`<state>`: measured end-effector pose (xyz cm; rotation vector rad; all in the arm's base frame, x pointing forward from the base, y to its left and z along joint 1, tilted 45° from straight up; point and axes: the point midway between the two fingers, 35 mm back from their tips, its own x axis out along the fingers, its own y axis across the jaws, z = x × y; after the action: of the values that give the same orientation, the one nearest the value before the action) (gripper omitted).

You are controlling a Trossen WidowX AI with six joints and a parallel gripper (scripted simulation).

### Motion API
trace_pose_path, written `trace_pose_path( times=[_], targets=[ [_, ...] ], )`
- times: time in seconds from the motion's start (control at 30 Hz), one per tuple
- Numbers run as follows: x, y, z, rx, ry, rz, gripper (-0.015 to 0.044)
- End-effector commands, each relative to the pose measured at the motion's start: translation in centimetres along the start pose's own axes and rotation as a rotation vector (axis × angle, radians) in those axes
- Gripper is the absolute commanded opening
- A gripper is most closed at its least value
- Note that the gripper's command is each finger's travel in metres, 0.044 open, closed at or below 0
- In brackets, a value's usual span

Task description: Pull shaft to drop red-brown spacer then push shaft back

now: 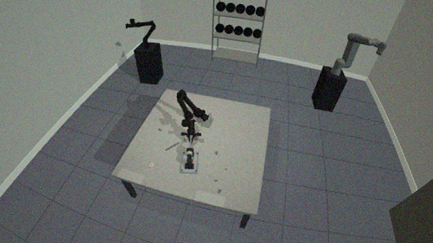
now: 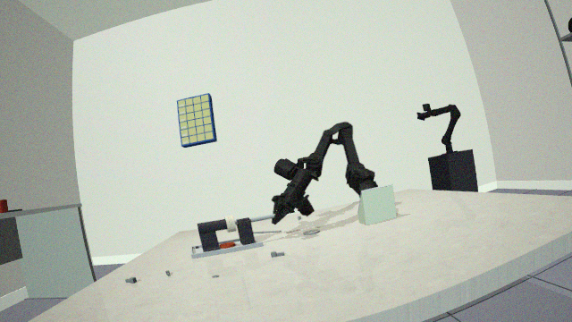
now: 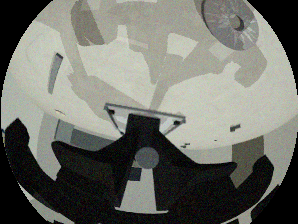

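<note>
My gripper (image 1: 191, 141) (image 2: 276, 220) (image 3: 145, 131) is pinching the grey shaft (image 2: 261, 218) by its outer end, reaching in from the side opposite the big housing block (image 1: 189, 164) (image 2: 208, 235). From my fingers the shaft runs through the smaller upright block (image 2: 245, 231) (image 3: 143, 125) towards that housing. The red-brown spacer (image 1: 191, 161) (image 2: 227, 245) is off the shaft and lies low beside the housing's foot, between the two uprights and within the outline of the pale base frame (image 1: 188, 172) (image 2: 228, 251) (image 3: 145, 109); I cannot tell whether it touches the table (image 1: 231, 139) (image 2: 313, 268) itself. Above it, the cream spacer (image 1: 189, 153) (image 2: 231, 224) is up at shaft height, between the housing and the smaller upright. Well apart from the housing, beyond my gripper, stands a pale green box (image 2: 380, 206).
</note>
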<state>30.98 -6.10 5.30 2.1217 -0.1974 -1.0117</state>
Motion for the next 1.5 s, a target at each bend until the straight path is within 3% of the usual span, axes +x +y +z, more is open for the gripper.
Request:
trace_pose_path(
  times=[0.0,1.47],
  targets=[
    [0.03,0.11,-0.3,0.004,0.009,0.001,0.0],
    [0.4,0.11,-0.65,0.004,0.009,0.001,0.0]
  ],
)
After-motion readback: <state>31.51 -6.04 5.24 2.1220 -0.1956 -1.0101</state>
